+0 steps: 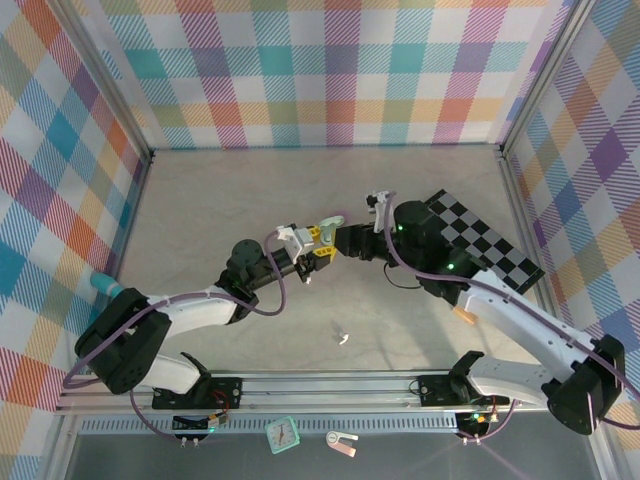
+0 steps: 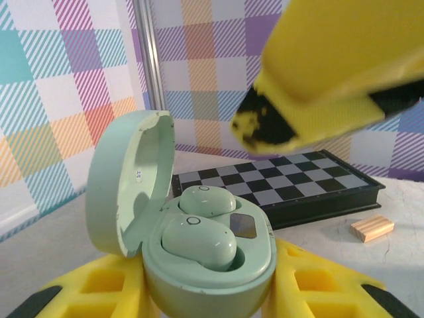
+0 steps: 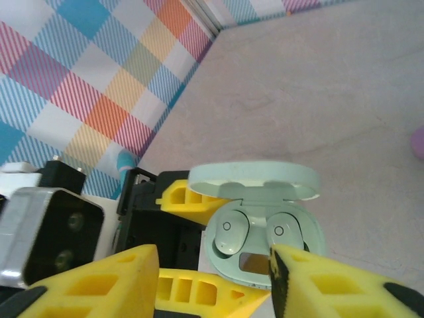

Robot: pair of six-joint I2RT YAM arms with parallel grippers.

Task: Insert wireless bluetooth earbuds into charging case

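Left wrist: left hand (image 2: 205, 298) grips the open mint charging case (image 2: 255, 262); the right hand (image 3: 215, 262), parted at 1 o'clock, may dislodge seated earbuds (image 2: 199, 242).

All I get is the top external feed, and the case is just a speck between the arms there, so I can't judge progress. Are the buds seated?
Observer: Yes. The right wrist view shows two mint earbuds side by side in the wells of the mint charging case.
Operator: And the lid?
Observer: The lid stands fully open.
Operator: Who has the case?
Observer: The left hand clamps its base between its yellow fingers.
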